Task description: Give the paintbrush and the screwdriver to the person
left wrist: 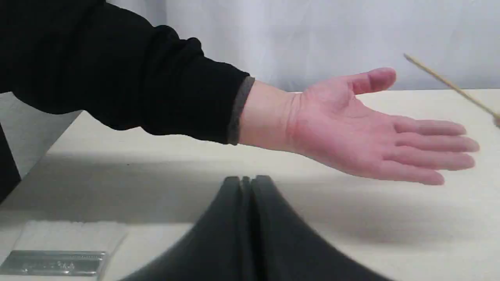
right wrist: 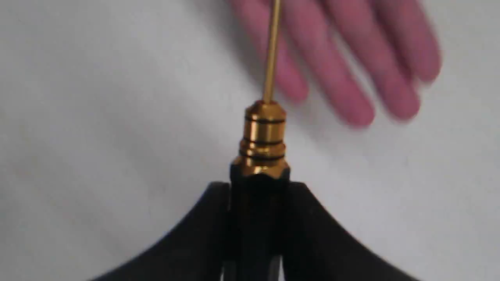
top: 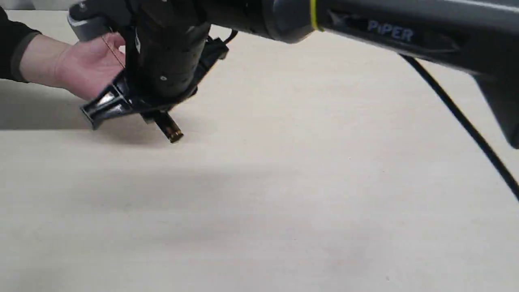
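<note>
Right end effector [right wrist: 258, 187] is clamped on the screwdriver [right wrist: 263, 136] by its black handle. Gold bands and shaft stick out toward the hand [left wrist: 371, 128]. Exterior view: the right arm reaches across and the tool sits at 10 o'clock of the frame. Shaft aims 11 o'clock over the open palm, butt end pokes out toward 5 o'clock. Hand is palm-up, fingers flat, closed on nothing. Left wrist view shows the shaft above the fingers, apart from them. Left end effector [left wrist: 246, 183] is pinched together with nothing in it. Brush [left wrist: 52, 263] lies on the worktop [top: 284, 202] near the left end effector; only ferrule and bristles are in shot, and the exterior view doesn't show it. Progress, my read: screwdriver handover is midway, offered but not taken, release pending. Brush not started, needs pick-up and handover. Roughly a third done.
</note>
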You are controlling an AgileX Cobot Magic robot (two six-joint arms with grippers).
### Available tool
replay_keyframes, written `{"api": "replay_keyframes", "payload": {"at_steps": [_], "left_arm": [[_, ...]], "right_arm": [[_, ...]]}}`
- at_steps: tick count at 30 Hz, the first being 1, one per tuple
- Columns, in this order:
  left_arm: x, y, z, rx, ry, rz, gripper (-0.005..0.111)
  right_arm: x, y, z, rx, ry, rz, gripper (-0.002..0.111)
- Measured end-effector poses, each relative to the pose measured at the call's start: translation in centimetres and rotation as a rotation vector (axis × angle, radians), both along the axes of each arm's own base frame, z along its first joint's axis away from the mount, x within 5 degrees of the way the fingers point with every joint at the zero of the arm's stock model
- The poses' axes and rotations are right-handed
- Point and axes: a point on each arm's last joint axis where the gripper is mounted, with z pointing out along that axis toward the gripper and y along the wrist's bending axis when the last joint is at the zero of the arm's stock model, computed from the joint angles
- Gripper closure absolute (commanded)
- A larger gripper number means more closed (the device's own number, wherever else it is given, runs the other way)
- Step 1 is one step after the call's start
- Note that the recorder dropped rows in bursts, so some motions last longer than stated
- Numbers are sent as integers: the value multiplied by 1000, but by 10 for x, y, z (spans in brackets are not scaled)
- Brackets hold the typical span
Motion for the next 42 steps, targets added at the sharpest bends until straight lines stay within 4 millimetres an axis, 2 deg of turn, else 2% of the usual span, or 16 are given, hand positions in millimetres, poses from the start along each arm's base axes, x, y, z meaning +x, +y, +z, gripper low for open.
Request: {"api": "replay_keyframes", "payload": {"at_steps": [5,9,15,17,21,24,28,31,37,42], "left_arm": [[0,0,0,0,0,0,107],[0,0,0,0,0,0,107],[0,0,0,0,0,0,107],[0,0,0,0,0,0,107],[0,0,0,0,0,0,107],[0,0,0,0,0,0,107],[0,0,0,0,0,0,107],[0,0,0,0,0,0,107],[0,0,0,0,0,0,107],[0,0,0,0,0,0,107]], "right_arm": [[9,12,9,143,-133,31,104],[19,21,-8,182,-170,35,101],[34,23,-48,121,-149,30,65],[35,23,-54,113,-145,29,59],[38,21,-55,111,-145,25,60],[37,21,-53,109,-146,25,75],[36,17,-40,115,-152,20,104],[33,13,-19,145,-178,19,104],[19,-3,40,256,-282,32,104],[-5,-28,68,337,-354,47,104]]}}
